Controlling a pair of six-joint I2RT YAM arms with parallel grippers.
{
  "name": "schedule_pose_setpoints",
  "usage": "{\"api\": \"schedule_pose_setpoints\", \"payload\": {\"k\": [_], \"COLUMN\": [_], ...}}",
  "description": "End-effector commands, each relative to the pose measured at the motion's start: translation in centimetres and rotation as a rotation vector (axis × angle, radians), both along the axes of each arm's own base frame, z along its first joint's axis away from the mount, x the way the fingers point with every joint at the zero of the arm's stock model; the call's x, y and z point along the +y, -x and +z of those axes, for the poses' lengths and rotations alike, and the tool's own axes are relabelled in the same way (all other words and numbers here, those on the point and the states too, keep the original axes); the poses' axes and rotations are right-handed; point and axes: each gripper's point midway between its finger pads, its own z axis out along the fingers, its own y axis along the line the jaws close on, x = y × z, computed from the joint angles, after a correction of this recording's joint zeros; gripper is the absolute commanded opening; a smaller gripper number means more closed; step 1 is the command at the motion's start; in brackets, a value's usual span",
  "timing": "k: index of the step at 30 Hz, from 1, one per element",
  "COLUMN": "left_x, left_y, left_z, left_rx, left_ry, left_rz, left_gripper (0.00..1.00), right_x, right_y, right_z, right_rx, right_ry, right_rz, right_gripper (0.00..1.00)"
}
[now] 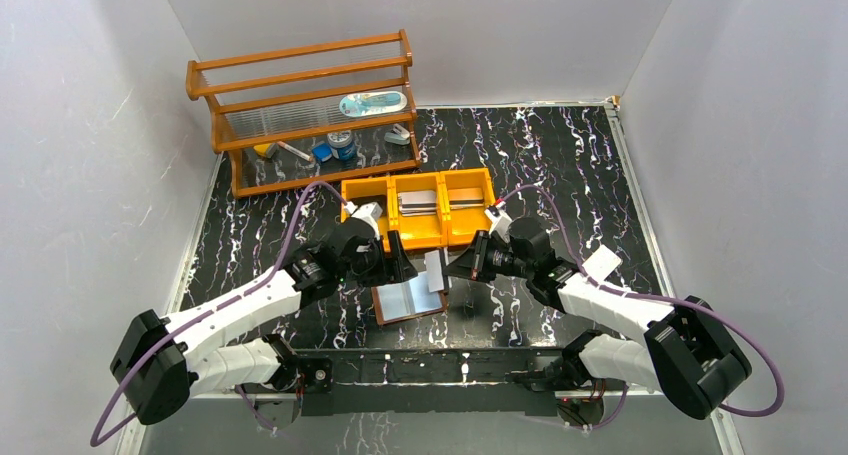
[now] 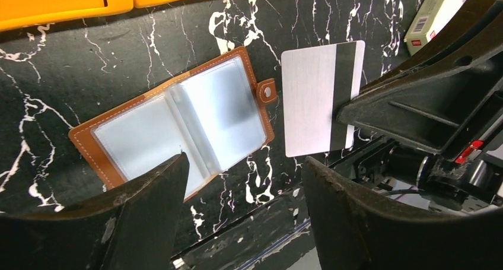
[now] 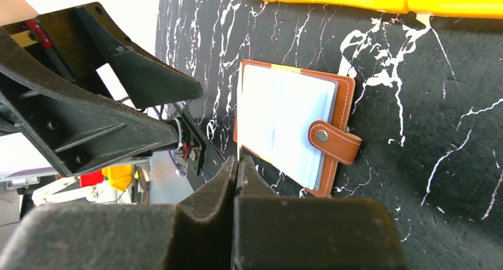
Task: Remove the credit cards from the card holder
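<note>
The card holder is lying open on the tabletop, near the middle of the near edge. A credit card is sitting just right of it, pinched in the right gripper. A tray is sitting behind them. A rack is standing in the far left corner.

Counts, top view:
- Arms: 2. Grippers: 2, the left gripper and the right gripper.
- card holder: 1, with 2 pale sleeve faces showing and 1 snap tab.
- credit card: 1 outside the holder, at its 1 o'clock, grey with 1 black stripe.
- Orange tray: 1, at 12 o'clock from the holder, with 3 compartments.
- Grey flat pieces in the tray: 2 spots, middle and right. Can't tell if either is a single piece or a stack.
- Wooden rack: 1, at 11 o'clock, holding roughly 6 small items. Too small for a firm count.
- White box: 1, at 3 o'clock.
</note>
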Motion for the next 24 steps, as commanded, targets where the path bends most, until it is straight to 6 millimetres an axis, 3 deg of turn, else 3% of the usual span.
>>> {"api": "schedule_pose_setpoints", "payload": {"k": [1,11,19,24], "left_x": [-1.0,-0.6,-3.0,-3.2], "left_y": [-0.6,-1.5,-0.8,-0.7], "left_z": [0.9,0.6,3.2,2.9], "left_rx": [-0.013,0.034,-0.02,-0.004], "left_ry": [0.093,0.126,0.304,0.287], "left_rz": [0.031,0.099,-0.027,-0.079], "left_gripper": [0.68,0.68,0.59,0.59], "right_x": [0.8,1.0,1.8,2.0], "right_y": [-0.6,-0.7,0.0,0.1], "right_z": [2.5,2.6,4.1,5.0], "right_rx": [-0.049,-0.031,-0.013,-0.026], "right_ry": [-0.084,-0.103,-0.205,-0.229], "right_rz": [0.005,-0.005,0.033,0.051], "right_gripper": [0.02,0.02,0.02,0.02]}}
